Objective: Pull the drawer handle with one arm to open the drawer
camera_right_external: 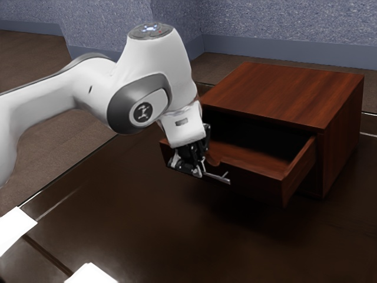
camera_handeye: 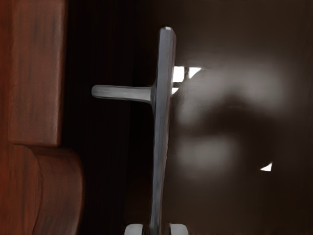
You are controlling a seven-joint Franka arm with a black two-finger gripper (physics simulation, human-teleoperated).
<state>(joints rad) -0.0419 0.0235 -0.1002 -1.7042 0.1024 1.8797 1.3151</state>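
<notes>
We have open table [camera_right_external: 177, 236] in front of and beside the pulled-out drawer [camera_right_external: 259, 162]. The cabinet [camera_right_external: 294, 94] blocks the far side, and the handle [camera_handeye: 164, 122] sits clamped in our gripper [camera_right_external: 197, 170].

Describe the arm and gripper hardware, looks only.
The arm has glossy white rounded shells, a dark grey round joint cap with a white emblem and a grey top cap with bluish lights. The gripper is black and compact, below a white wrist flange.

table [camera_right_external: 147, 236]: dark, glossy | white patches [camera_right_external: 15, 230]: two, exterior view's lower left | wall [camera_right_external: 265, 17]: speckled blue-grey
</notes>
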